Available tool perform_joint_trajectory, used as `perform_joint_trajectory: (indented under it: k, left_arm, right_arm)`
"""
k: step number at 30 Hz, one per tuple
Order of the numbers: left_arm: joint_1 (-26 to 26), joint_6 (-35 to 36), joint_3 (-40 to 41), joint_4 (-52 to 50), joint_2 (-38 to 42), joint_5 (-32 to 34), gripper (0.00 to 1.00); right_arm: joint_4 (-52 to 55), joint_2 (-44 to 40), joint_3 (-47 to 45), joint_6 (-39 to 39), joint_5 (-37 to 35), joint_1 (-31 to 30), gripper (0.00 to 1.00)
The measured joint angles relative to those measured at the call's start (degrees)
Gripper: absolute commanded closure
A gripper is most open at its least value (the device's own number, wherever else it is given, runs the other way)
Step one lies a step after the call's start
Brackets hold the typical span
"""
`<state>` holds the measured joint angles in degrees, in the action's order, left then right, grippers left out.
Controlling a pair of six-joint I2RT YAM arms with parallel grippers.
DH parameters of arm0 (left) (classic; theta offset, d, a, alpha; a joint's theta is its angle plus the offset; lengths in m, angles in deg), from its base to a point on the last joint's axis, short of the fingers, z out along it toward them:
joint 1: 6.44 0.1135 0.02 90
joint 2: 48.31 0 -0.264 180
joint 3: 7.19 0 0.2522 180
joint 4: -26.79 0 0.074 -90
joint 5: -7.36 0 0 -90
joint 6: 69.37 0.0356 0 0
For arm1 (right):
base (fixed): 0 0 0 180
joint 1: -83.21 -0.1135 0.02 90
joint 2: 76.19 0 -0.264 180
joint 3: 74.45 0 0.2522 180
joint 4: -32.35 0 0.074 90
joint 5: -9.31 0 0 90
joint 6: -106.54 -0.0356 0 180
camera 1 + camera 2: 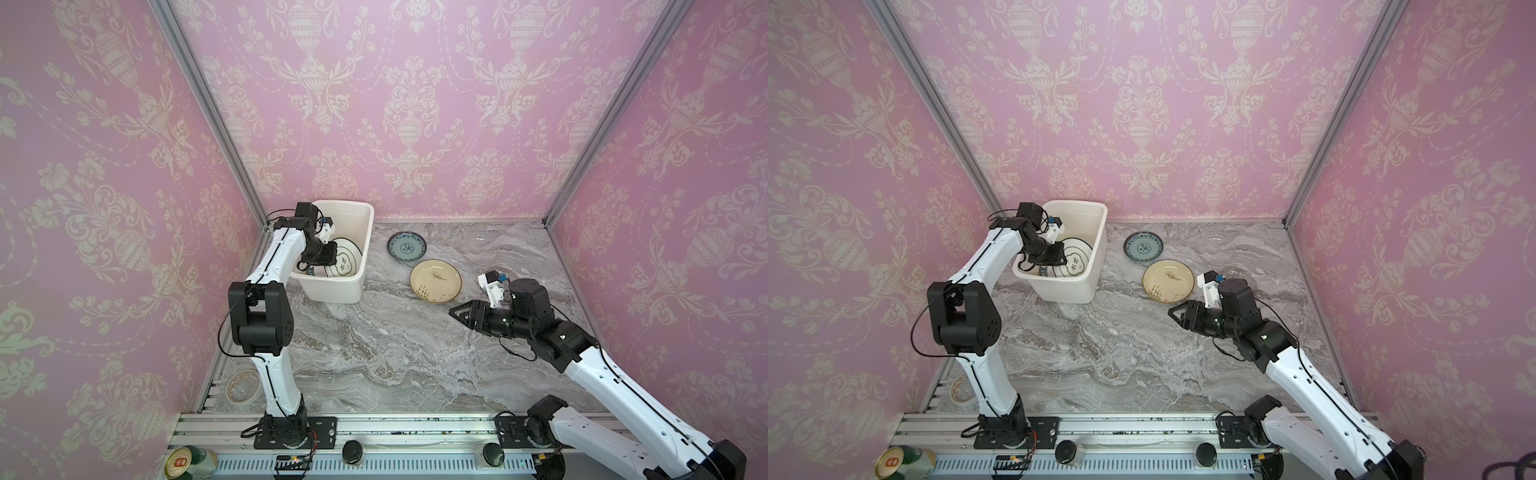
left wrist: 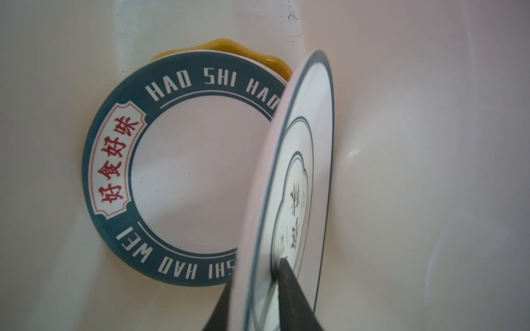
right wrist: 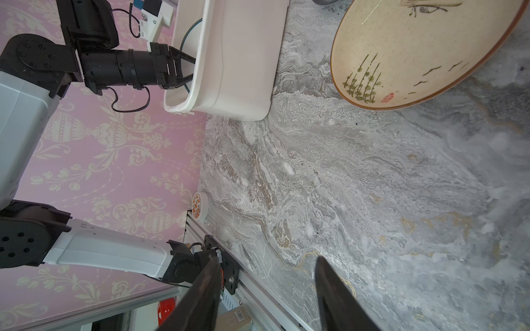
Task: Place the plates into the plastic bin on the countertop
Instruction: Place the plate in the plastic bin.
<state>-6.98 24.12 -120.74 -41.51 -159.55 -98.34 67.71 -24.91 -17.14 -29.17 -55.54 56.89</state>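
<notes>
Inside plastic bin (image 2: 430,86), yellow plate (image 2: 229,47) visible only from left wrist

My left arm (image 1: 270,266) stands up off its base, elbow bent, forearm stretched forward, wrist pitched down; left gripper (image 3: 190,68) fingers close together, can't tell if they clamp. My right arm (image 1: 623,386) reaches low and forward, wrist level, right gripper (image 3: 266,259) pointing across toward my left side, fingers spread, empty

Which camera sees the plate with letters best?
Left wrist view: the lettered plate is nearly whole, words readable. In both top views only a rim sliver shows inside the plastic bin. Right wrist view: the bin hides it.
</notes>
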Motion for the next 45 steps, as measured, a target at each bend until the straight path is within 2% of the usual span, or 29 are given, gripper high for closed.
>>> perform_joint_trajectory:
  k: [9,35,45]
  left_arm:
    - [0.00,-0.11,0.74,-0.63,0.00,5.64,0.68]
    - [0.04,-0.15,0.74,-2.34,-3.30,19.19,0.62]
    - [0.04,-0.17,0.74,-3.04,-3.91,21.14,0.61]
  right_arm:
    - [-0.33,0.00,0.00,-0.55,0.00,0.00,0.47]
    - [-0.35,0.00,0.50,-0.81,0.02,0.00,0.47]
    - [-0.33,0.00,0.52,-0.81,0.00,0.00,0.47]
